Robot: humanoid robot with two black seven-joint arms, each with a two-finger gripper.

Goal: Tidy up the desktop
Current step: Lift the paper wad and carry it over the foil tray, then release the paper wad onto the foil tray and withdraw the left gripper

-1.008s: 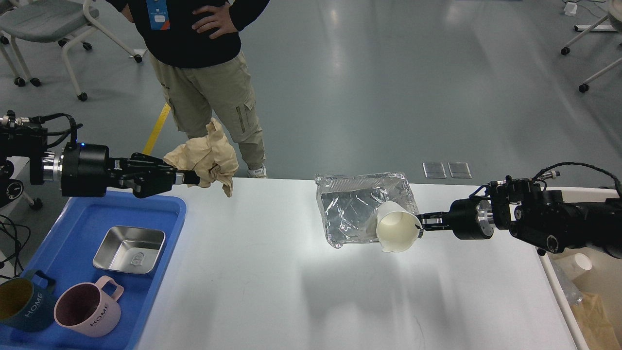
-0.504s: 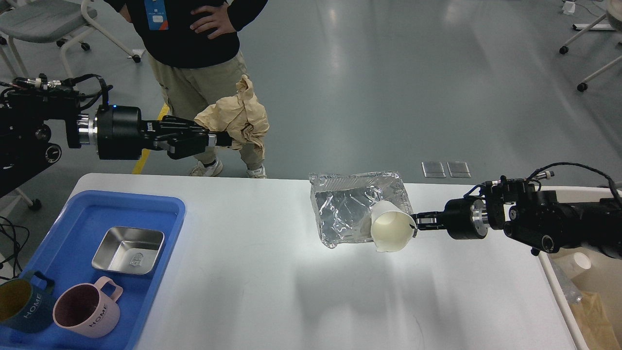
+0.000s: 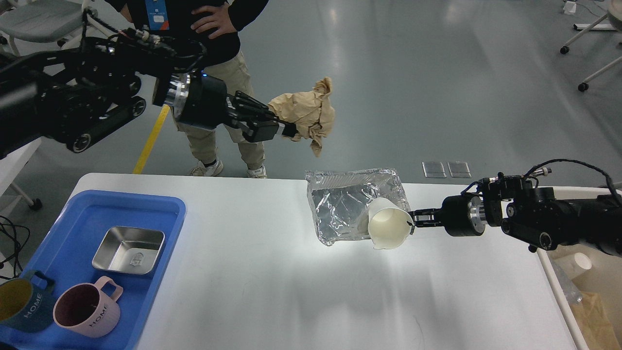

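Desktop point(image 3: 272, 291) fills the lower half of your view: a broad white top with rounded corners, mostly bare through the middle, with a bright glare patch near its centre and soft shadows of the arms across it. At its left end you see a blue tray point(image 3: 167, 214) carrying a steel dish point(image 3: 128, 250), a pink mug point(image 3: 86, 310) marked HOME and a dark teal mug point(image 3: 22, 304) cut by the frame edge. Right of centre, a crumpled foil container point(image 3: 340, 209) is held up above the table by your right gripper. A beige bin point(image 3: 590, 287) sits just beside the right end of the table, with a small white cup and some brown paper inside.

Your left gripper point(image 3: 287, 130) is raised above the floor beyond the table's far edge, fingers closed on a wad of brown paper point(image 3: 307, 113) that hangs from it. Your right gripper point(image 3: 413, 224) reaches in from the right and pinches the rim of a white paper cup point(image 3: 387, 228), tipped on its side with its mouth toward you, over the near right corner of the foil container.

Beyond the table you have a grey glossy floor with a yellow line point(image 3: 150, 141), a standing person point(image 3: 209, 58) in khaki trousers, and wheeled chairs at both upper corners.
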